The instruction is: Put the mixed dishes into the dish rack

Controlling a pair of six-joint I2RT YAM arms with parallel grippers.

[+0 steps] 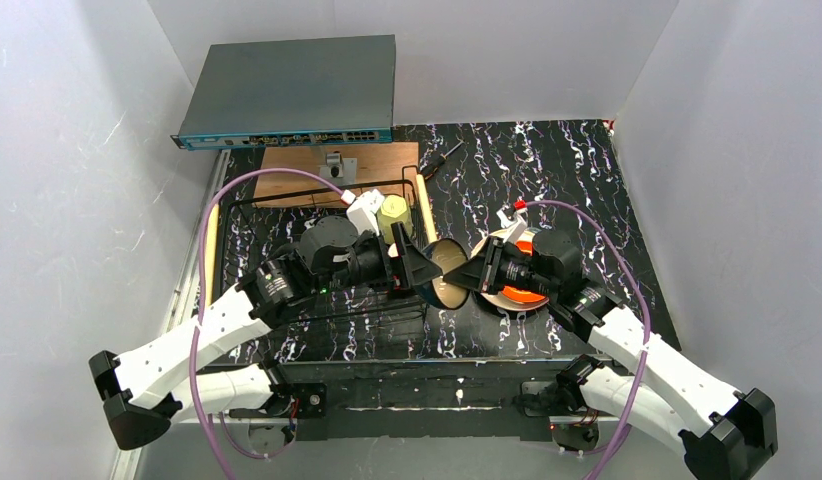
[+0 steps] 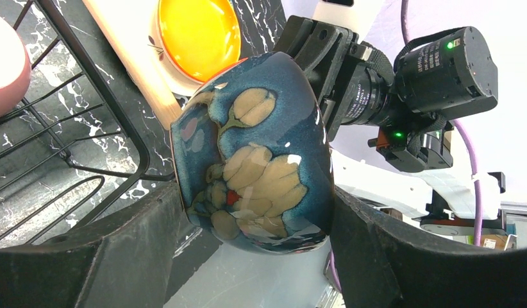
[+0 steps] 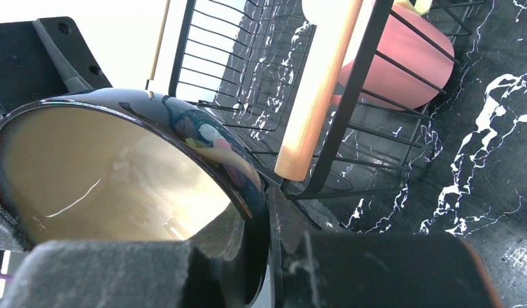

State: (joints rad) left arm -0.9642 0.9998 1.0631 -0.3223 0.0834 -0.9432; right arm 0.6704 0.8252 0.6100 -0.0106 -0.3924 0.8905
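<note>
Two robot tools meet around one bowl, just off the right side of the dish rack (image 1: pixel 213 250). Farthest left, the black wire rack holds a pink mug (image 3: pixel 402 61), a white cup (image 1: pixel 362 210) and a yellow-green mug (image 1: pixel 392 215). Next, the left tool (image 1: pixel 427 272) stands wide apart, one finger on either side of the blue-teal bowl (image 2: pixel 254 160). Its fingers look to be at the glazed wall, but whether they press on it cannot be told. The bowl hangs on its side above the worktop (image 1: pixel 547 170), beside the rack's wooden handle, its tan inside facing right. The right tool (image 1: pixel 477 275) is nearly closed, pinching the bowl's rim. Behind it lies an orange plate (image 1: pixel 527 292). The bowl looks like glazed ceramic, so it is probably heavy, stiff, slippery and breakable. A hold across the outer wall near the rim seems safest.
</note>
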